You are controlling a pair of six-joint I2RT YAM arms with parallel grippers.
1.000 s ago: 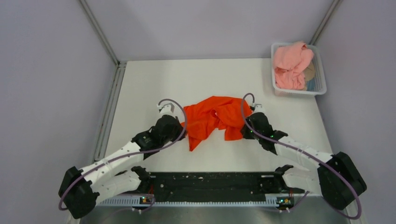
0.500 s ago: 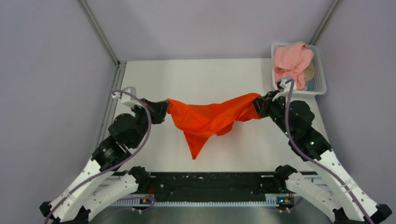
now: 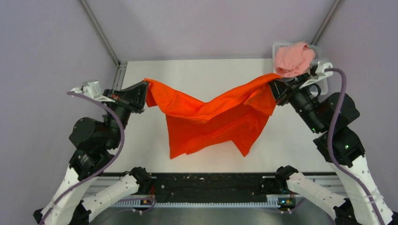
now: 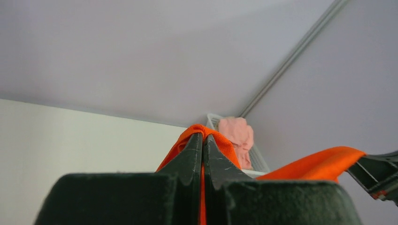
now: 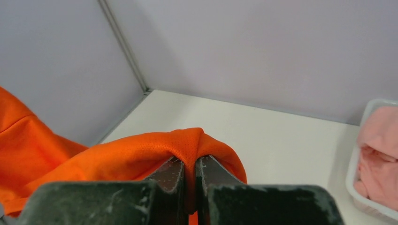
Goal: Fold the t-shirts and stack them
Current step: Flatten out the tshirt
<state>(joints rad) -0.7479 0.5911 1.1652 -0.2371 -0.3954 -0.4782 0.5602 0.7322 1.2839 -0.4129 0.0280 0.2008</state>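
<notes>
Orange t-shirt (image 3: 213, 119) is clamped by left end effector (image 3: 143, 88) at 9 o'clock and right end effector (image 3: 275, 89) at 3, apparently hung clear of table (image 3: 206, 75).

Orange-red t-shirt (image 3: 213, 119) stretched out between both arms, over the bench (image 3: 197, 75). Left end effector (image 3: 143, 90) clamped on its left upper corner, right end effector (image 3: 276, 89) clamped on the right one. Top edge sags mid-span; two lower points hang down. Pink t-shirt (image 3: 293, 58) bunched in white basket (image 3: 277, 46), far right corner, partly behind right arm.
</notes>
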